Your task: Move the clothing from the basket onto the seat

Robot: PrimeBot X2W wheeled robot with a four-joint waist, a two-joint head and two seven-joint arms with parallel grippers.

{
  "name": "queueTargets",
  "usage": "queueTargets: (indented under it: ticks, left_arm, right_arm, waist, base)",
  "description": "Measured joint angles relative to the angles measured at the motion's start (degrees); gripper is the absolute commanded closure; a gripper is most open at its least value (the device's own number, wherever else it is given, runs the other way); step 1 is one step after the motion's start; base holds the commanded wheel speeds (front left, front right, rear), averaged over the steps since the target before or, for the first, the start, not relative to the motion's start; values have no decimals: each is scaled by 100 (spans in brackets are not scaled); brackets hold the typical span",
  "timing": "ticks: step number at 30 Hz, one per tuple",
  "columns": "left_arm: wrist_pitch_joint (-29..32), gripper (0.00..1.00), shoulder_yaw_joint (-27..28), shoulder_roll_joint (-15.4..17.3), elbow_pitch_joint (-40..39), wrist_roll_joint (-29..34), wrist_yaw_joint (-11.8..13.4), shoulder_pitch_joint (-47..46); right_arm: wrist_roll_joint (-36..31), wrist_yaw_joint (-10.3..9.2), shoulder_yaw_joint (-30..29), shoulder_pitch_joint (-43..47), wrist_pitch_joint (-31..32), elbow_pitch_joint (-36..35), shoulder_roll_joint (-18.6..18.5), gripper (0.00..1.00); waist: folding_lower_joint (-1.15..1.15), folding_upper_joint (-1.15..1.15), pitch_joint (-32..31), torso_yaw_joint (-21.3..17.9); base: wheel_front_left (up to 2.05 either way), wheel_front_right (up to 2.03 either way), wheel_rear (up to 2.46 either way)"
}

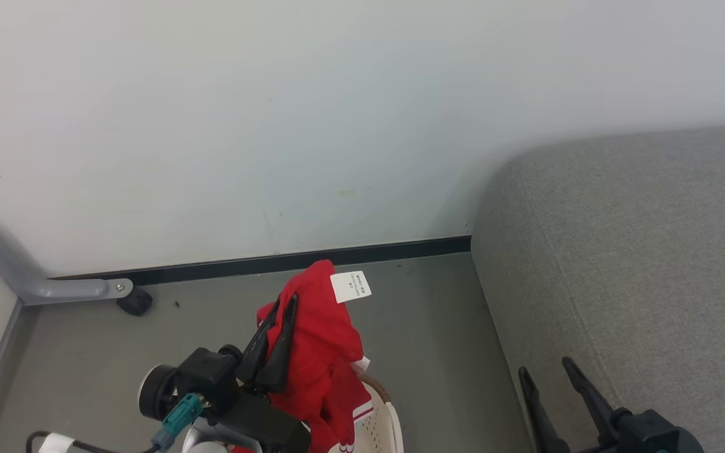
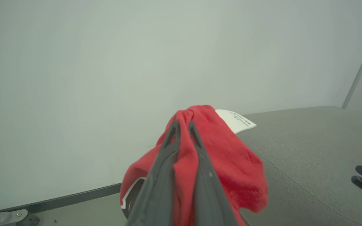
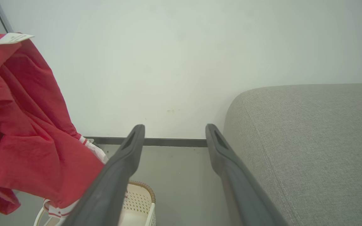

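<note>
My left gripper (image 1: 284,302) is shut on the red clothing (image 1: 321,352), which hangs lifted above the basket (image 1: 386,420) with its white label tag at the top. In the left wrist view the two fingers of my left gripper (image 2: 181,125) pinch a fold of the red clothing (image 2: 231,163). The cream basket (image 3: 137,204) with its brown rim stands on the floor below the hanging clothing (image 3: 27,141). The grey seat (image 1: 639,264) lies to the right. My right gripper (image 1: 545,371) stands open and empty beside the seat's front edge; its own view shows the right gripper (image 3: 174,131) with jaws wide apart.
A pale wall with a dark baseboard (image 1: 287,261) runs behind. A grey metal leg with a black foot (image 1: 134,302) sits at the left on the grey floor (image 1: 432,327). The seat (image 3: 309,141) reaches far to the right.
</note>
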Motion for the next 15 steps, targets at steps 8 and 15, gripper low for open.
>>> queueTargets:
  ticks: [8,15]
  left_arm:
    - [7,100,-99,1,-332,1,0,34]
    - [116,100,-186,7,-522,1,2,149]
  right_arm:
    - [2,58,197,-15,0,-12,22,0]
    - [2,134,645,-124,1,1,74,0]
  waist:
    - [1,0,-9,-5]
    - [1,0,-1,15]
  base:
    - [0,0,0]
    - [0,0,0]
